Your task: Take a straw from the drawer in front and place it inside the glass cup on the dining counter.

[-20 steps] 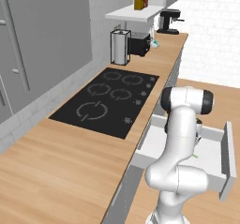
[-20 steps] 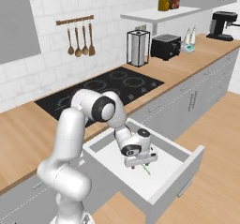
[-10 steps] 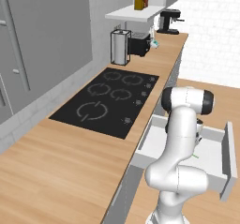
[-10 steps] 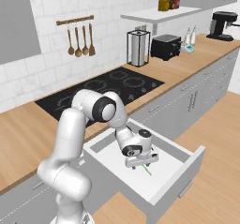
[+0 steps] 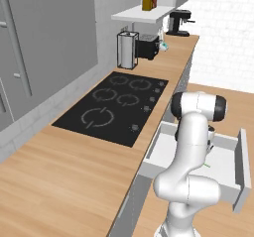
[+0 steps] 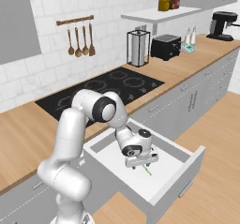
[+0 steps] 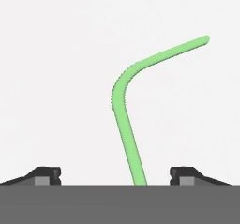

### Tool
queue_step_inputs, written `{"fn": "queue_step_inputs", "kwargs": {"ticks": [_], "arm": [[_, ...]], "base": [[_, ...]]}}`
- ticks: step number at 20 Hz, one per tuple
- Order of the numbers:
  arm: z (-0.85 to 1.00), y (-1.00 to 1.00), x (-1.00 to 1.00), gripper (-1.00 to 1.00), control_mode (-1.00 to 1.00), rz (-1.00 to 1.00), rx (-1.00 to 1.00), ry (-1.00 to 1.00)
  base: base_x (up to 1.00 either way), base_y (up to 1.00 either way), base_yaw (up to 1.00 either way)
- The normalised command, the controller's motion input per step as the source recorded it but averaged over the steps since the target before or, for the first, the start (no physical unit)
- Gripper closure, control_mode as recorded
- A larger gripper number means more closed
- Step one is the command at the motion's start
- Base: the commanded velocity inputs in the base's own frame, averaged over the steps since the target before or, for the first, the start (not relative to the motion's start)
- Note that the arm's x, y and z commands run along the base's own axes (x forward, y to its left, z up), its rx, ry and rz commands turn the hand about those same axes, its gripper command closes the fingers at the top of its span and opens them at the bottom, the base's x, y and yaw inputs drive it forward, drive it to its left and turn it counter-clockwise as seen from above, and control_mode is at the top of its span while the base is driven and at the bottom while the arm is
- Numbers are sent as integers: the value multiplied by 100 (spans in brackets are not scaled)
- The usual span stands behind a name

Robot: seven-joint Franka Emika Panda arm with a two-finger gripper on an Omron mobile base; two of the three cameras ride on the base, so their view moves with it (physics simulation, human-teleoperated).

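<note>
The drawer (image 6: 189,160) stands pulled out under the stovetop worktop, its pale floor (image 5: 164,151) bare but for a straw. A thin bright green straw (image 6: 147,170) lies flat on that floor; in the hand view the straw (image 7: 124,120) shows a bend and runs down between my fingertips. My gripper (image 6: 140,164) hangs low inside the drawer, right over the straw's near end. The gripper (image 7: 116,175) is open, one dark fingertip (image 7: 47,174) on each side of the straw and apart from it. A green tip of the straw (image 5: 206,165) peeks past my arm. The glass cup and dining counter are out of view.
A black stovetop (image 5: 116,106) is set into the wooden worktop (image 5: 59,181) behind the drawer. A paper-towel holder (image 6: 138,48), toaster (image 6: 165,46) and coffee machine (image 6: 220,25) stand further along. Utensils (image 6: 77,38) hang on the tiled wall. Wood floor (image 6: 220,171) lies beyond the drawer front.
</note>
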Motion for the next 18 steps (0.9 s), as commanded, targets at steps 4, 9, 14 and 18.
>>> {"fn": "queue_step_inputs", "kwargs": {"ticks": [4, 9, 14, 18], "arm": [[0, 0, 29, -100, -100, 2, 0, 5], [0, 0, 30, -100, -100, 5, 0, 3], [2, -8, 29, -100, -100, 9, 0, 1], [1, -9, 9, -100, -100, 7, 0, 0]], "base": [[0, 0, 0], [0, 0, 0], [0, 0, 0], [0, 0, 0]]}}
